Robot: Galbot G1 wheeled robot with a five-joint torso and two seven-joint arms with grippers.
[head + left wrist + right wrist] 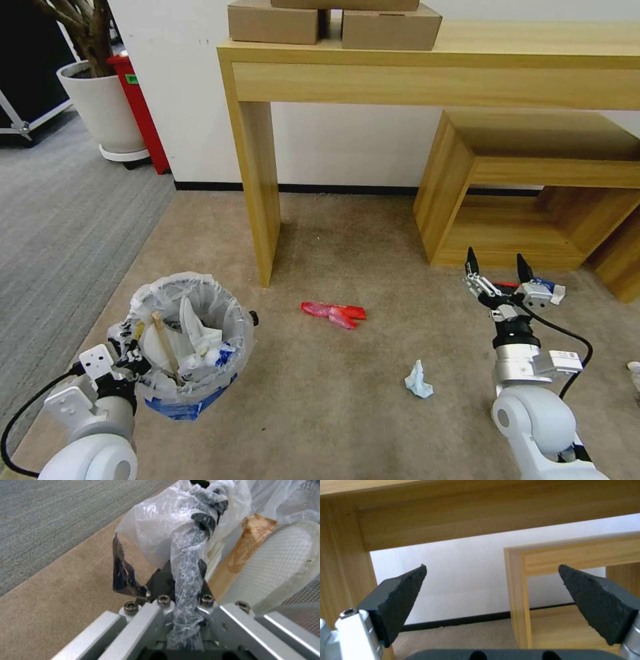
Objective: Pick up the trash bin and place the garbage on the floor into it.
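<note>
The left end effector (181, 580) is clenched on the bagged rim of the trash bin (190, 343), held left of the red wrapper (333, 312); slick plastic could slip and tip out the slipper (276, 565) and stick (245, 552); the right end effector (499, 267), released, hangs right of the wrapper, beyond and to the right of the crumpled tissue (419, 380); whether the bin's base touches the carpet (333, 400) is unclear.

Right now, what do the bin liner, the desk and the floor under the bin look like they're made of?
Bin liner: thin clear plastic film, glossy; it crinkles and twists where the left gripper pinches it at the rim.
Desk: pale wood or wood-look laminate, matte, grain lines showing.
Floor: beige short-pile carpet, with a dull, fuzzy texture.
</note>
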